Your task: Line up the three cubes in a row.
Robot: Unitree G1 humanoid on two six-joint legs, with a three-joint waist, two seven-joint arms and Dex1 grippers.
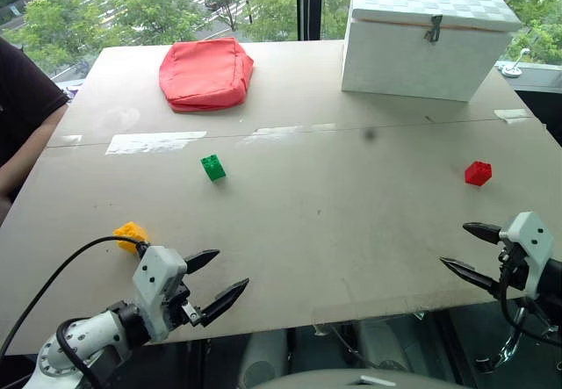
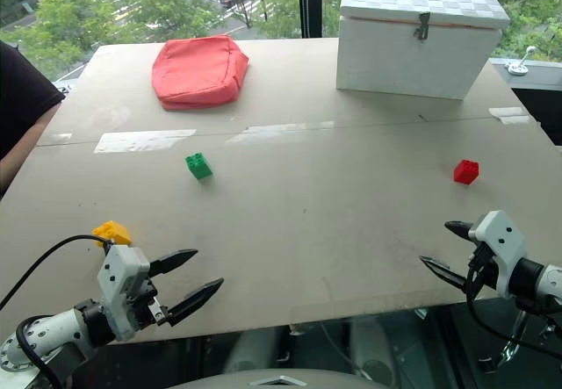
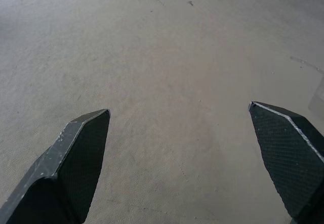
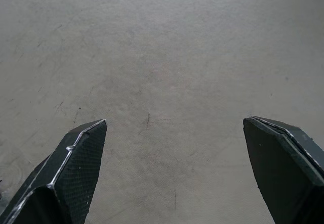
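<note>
Three small studded cubes lie far apart on the beige table (image 1: 334, 222). The green cube (image 1: 212, 168) sits left of centre. The red cube (image 1: 478, 173) rests near the right side. The yellow cube (image 1: 131, 234) lies near the front left edge, just behind my left arm. My left gripper (image 1: 228, 277) hovers open over the front left edge, a short way right of the yellow cube, nothing between its fingers. My right gripper (image 1: 462, 247) stands open at the front right edge, in front of the red cube and apart from it. Both wrist views show bare tabletop between spread fingers (image 3: 83, 148).
A large red cushion (image 1: 205, 73) lies at the back left. A big white box (image 1: 426, 33) with a latch stands at the back right. Strips of tape (image 1: 154, 142) mark the table's middle seam. A person's arm (image 1: 22, 134) rests at the left edge.
</note>
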